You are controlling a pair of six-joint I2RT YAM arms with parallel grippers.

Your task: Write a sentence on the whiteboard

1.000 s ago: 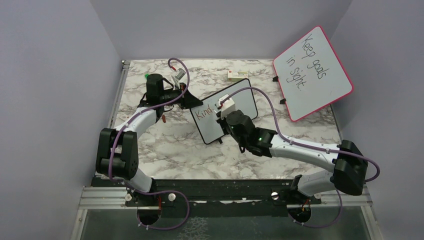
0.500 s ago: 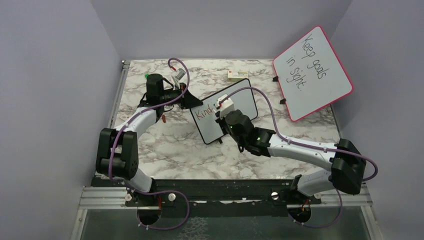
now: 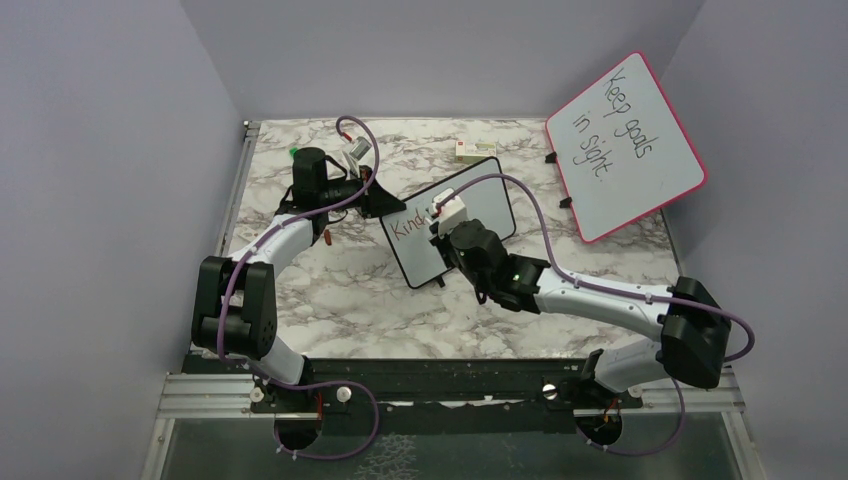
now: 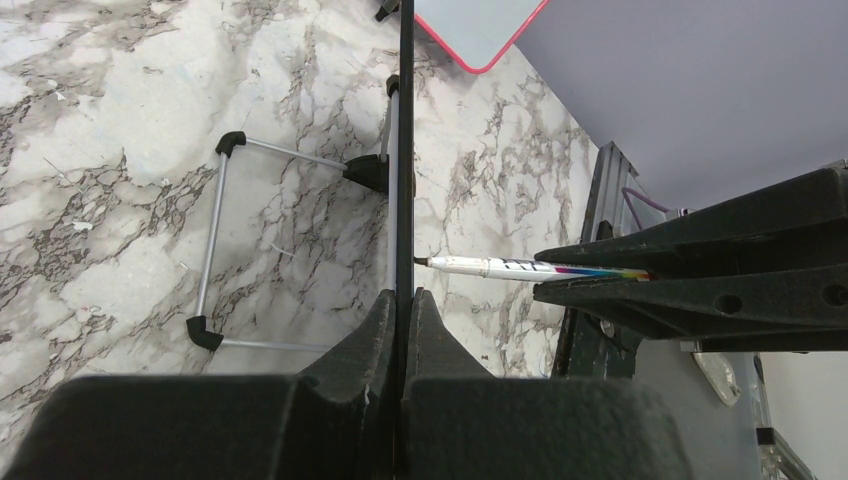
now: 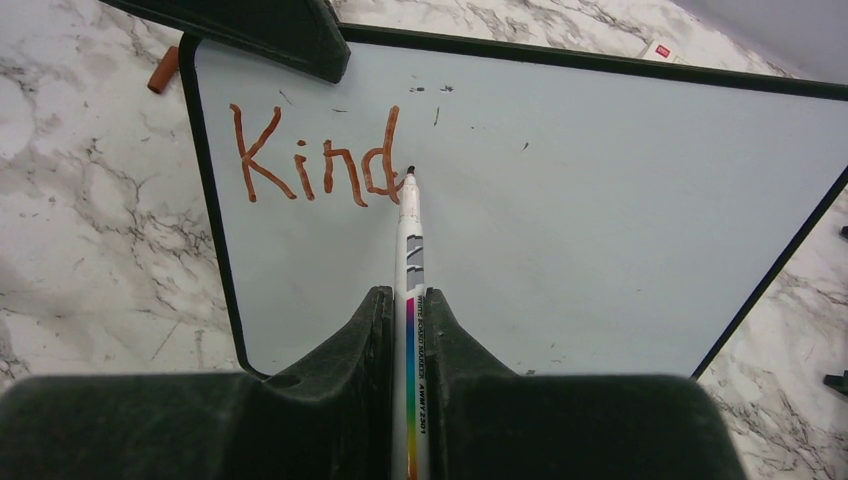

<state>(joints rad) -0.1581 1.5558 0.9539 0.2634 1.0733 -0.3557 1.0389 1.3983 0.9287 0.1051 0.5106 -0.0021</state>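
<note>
Progress is early: the small black-framed whiteboard (image 5: 600, 200) carries only the red-brown letters "Kind" (image 5: 315, 160) near its upper left corner. The rest of the pale surface is blank bar a few faint specks, so the bulk of the sentence appears outstanding. The board stands propped near the middle of the marble-patterned counter (image 3: 340, 290), with the left arm's fingers (image 4: 375, 330) clamped on its edge and the right arm's fingers (image 5: 365, 330) clamped on a white rainbow-striped marker (image 5: 411, 240) — tip at the board just right of the "d".
</note>
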